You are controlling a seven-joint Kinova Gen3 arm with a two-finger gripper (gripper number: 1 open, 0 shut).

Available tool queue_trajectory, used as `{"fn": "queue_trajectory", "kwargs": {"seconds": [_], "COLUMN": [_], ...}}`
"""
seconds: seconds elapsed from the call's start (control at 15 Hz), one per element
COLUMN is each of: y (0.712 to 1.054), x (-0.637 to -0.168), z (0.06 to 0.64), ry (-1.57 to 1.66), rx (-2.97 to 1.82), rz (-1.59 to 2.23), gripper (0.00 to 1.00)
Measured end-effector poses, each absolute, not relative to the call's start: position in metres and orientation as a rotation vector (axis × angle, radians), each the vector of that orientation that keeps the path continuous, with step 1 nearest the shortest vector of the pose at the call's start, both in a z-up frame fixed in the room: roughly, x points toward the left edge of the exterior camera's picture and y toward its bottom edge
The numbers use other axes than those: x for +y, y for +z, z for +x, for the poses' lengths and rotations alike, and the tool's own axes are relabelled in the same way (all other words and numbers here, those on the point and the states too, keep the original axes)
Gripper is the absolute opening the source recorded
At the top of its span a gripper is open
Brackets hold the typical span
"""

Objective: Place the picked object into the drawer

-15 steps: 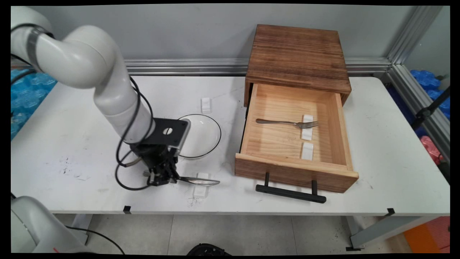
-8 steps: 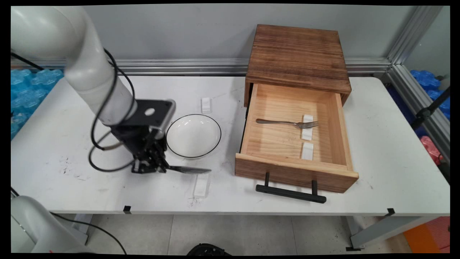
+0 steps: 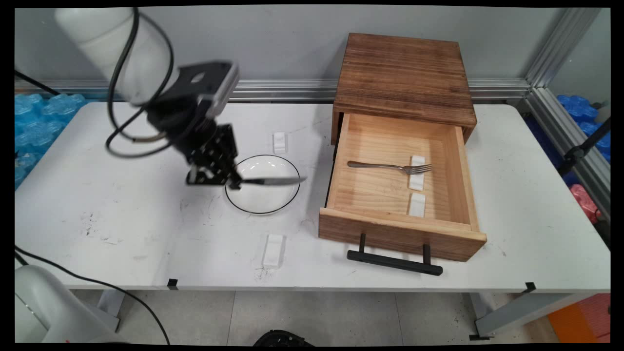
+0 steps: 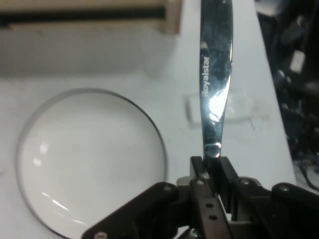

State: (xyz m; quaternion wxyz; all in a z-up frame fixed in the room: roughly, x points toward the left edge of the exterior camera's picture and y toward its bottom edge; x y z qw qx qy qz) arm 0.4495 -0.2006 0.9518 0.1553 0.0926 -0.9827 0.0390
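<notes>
- Black two-finger gripper (image 3: 233, 181) is raised above the white table (image 3: 97, 195), left of centre; fingers clamped on the handle end of a shiny steel table knife (image 3: 273, 181). Handle itself is hidden between the fingers.
- Knife blade sticks out level toward the right, hanging over the round white plate with thin black rim (image 3: 265, 197). Hand view shows the blade (image 4: 215, 74) lettered "Royalstar", tip cut off by the top edge; plate (image 4: 75, 164) is partly cut off at the bottom.
- Small white block (image 3: 273, 250) lies on the table near the front edge, below the plate. Another small white block (image 3: 279, 141) sits just behind the plate.
- Dark-topped wooden box (image 3: 404, 73) stands right of the plate, its light wood drawer (image 3: 399, 229) pulled open, black bar handle (image 3: 394, 262) in front.
- In the drawer: a steel fork (image 3: 390, 166), tines resting on a white block (image 3: 417, 173); another white block (image 3: 417, 204) closer to the drawer front.
</notes>
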Motion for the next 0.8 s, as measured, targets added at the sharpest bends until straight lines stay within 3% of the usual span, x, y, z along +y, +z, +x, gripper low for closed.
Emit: {"fn": "queue_trajectory", "kwargs": {"seconds": [0.4,0.8], "y": [0.999,1.010], "x": [-0.241,-0.274], "z": [0.396,0.321], "ry": [0.224,0.295], "rx": [-2.737,-2.700], "rz": [0.299,0.351], "gripper": [0.00,0.00]}}
